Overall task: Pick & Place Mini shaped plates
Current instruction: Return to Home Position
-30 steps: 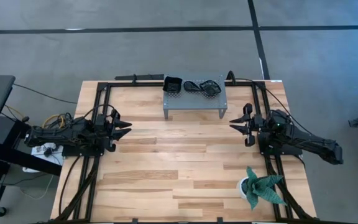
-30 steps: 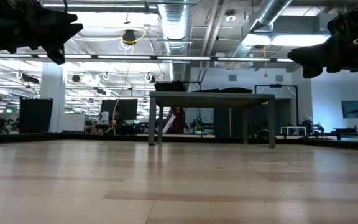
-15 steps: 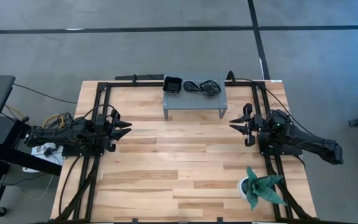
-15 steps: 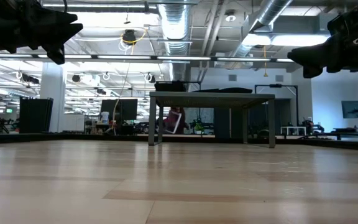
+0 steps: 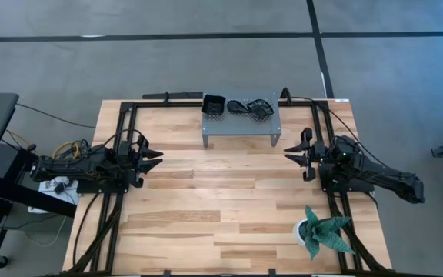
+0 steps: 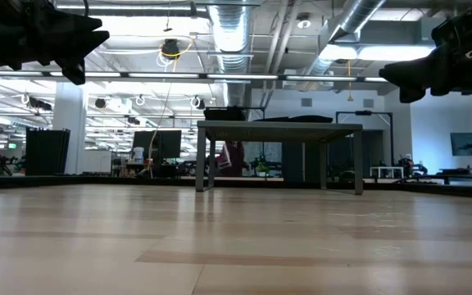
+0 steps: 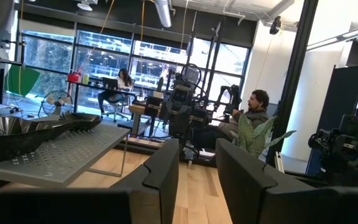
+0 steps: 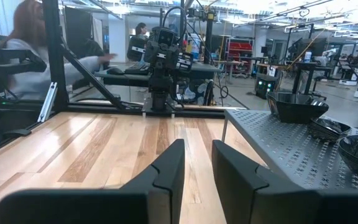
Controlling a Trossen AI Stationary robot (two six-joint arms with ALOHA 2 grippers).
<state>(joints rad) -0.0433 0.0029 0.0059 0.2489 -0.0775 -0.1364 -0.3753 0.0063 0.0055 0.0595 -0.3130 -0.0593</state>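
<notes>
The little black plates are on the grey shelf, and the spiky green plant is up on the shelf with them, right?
Not quite. The black plates are on the grey shelf, but the green plant is not. It stands down on the wooden table, well apart from the shelf. The high view shows this.

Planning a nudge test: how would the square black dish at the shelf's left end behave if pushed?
Likely stiff and slippery: the square dish looks hard and glossy. It sits at a corner of the perforated shelf, so a push could probably drop it off. Small, so probably light. Left hand and right hand wait open at opposite sides of the table.
</notes>
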